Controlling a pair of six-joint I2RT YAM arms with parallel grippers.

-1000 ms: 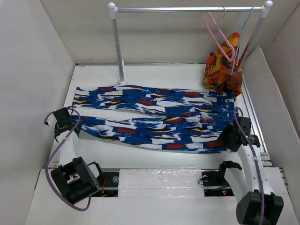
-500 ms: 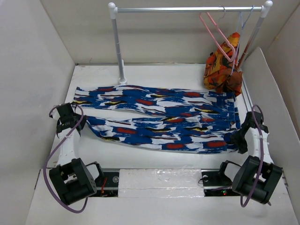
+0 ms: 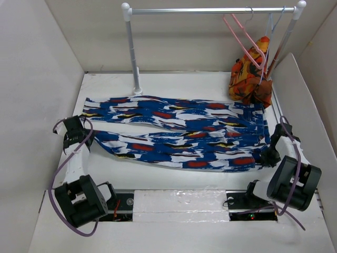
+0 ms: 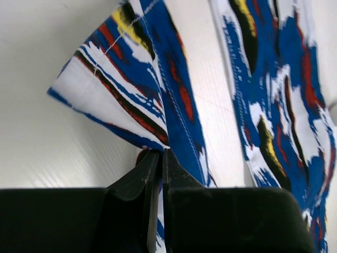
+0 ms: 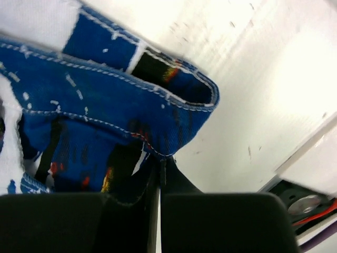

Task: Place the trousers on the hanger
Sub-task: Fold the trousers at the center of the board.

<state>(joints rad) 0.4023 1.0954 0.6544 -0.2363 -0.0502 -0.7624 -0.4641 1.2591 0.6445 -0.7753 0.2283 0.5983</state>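
The blue trousers with white, red and yellow splotches lie flat across the table, legs to the left, waist to the right. My left gripper is shut on the hem of the near leg, its jaws pinching the cloth. At the waist's near right corner, my right gripper is shut on the waistband edge; its tips show no gap. The pink hanger hangs tilted on the rail at the back right, away from both grippers.
A metal rail on white posts spans the back. An orange-red patterned garment hangs under a pale hanger beside the pink one. White walls enclose the table on three sides.
My right gripper has gone from open to shut on the waistband corner, and its arm has folded back to the right. The left arm shifted slightly, still gripping the hem.
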